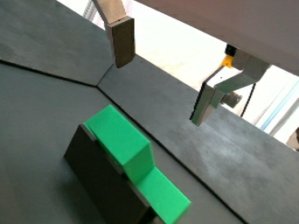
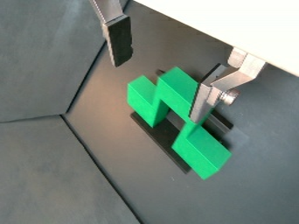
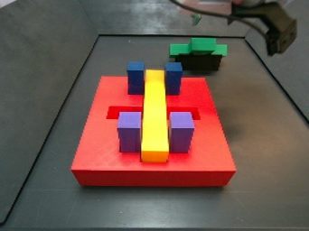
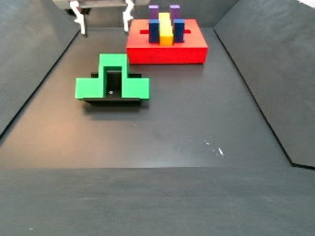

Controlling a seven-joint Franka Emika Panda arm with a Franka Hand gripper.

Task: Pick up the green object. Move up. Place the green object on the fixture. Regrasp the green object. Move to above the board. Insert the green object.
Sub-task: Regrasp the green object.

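Gripper [image 2: 162,70]: spread wide, holding nothing, with only open air between the silver fingers [image 2: 117,39], as both wrist views confirm. Raised clear of the green object [image 2: 176,118], no pad touching it; in a side view, located at 12 o'clock from the piece, near the far edge of the floor [image 4: 185,166]. Green object [image 4: 110,85]: resting on the fixture [image 4: 113,100], standing upright, one arm projecting past the dark bracket. Judged purpose of this seating: to let the bracket bear the piece unaided and free both pads for a fresh hold at a different angle. Judged reason for the wide opening: room to straddle the piece during a descent without knocking it off its seat. Fixture and piece well apart from the board [image 3: 151,144], at roughly 1 o'clock from the centre of the slab in a side view. On the board: a long yellow bar [image 3: 154,113] along the middle, blue blocks [image 3: 136,74] at the 12 o'clock end, purple blocks [image 3: 130,131] at the 6 o'clock end, recessed slot partly visible at 3 and 9 o'clock of the bar. Step in hand, as judged: regrasp not yet made. For that step, centre the fingers over a narrow section of the piece before closing; risk of tipping the overhanging arm if only one pad lands.
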